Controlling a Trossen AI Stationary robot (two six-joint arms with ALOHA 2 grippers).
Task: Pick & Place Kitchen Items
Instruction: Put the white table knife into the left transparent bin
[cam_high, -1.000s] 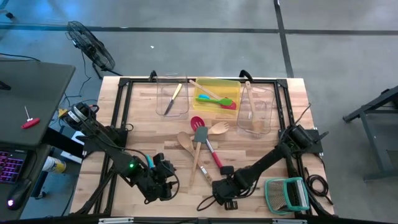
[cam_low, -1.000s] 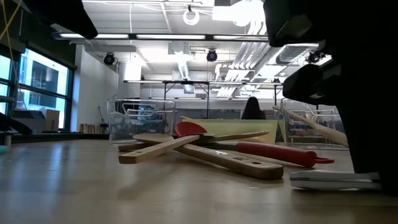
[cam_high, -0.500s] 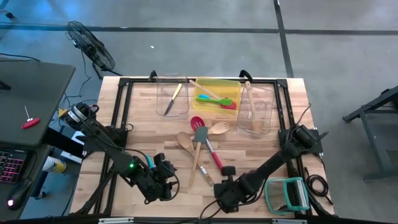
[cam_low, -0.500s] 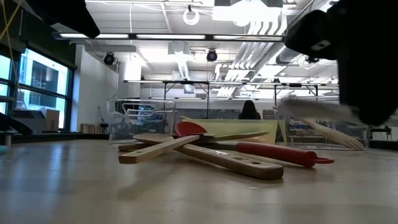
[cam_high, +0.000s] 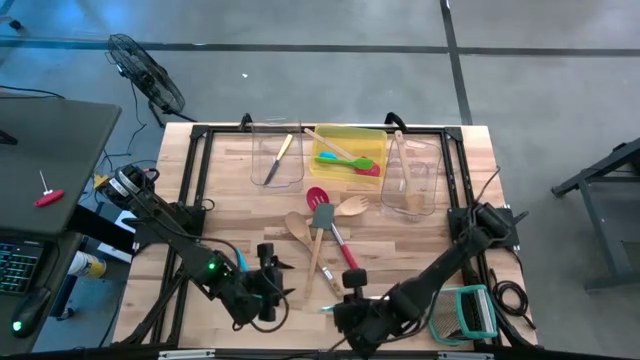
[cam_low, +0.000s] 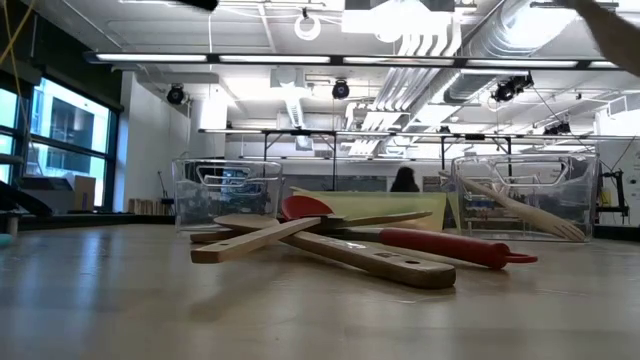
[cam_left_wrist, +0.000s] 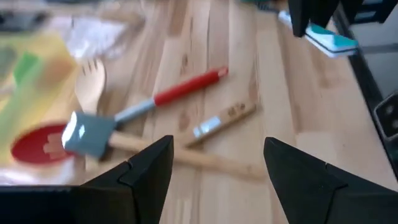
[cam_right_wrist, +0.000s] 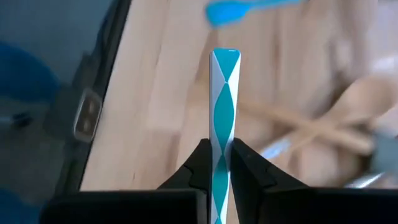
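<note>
Comparing the high view with the picture a second earlier, the right gripper is found shifted toward the table's near edge and a little leftward. It was previously beside the red-handled spatula; the left gripper is found nearly where it was. A small teal-and-white item is seen at the right gripper's tip, too small here for its axis to be read. The loose pile at table centre is unchanged: the grey-headed spatula lies with its head toward the bins, its long axis running toward the near edge.

Low view: the dark mass that filled the right side earlier is gone, and so is the flat pale item that lay on the tabletop near it. The wooden utensils and red handle lie flat as before.

Left wrist view: the left gripper's fingers are spread, with nothing between them, above the pile.

Right wrist view: the right gripper is pinched on a slim teal-and-white utensil, seen edge-on. Its long axis points straight out from the fingers, clear of the table.
</note>
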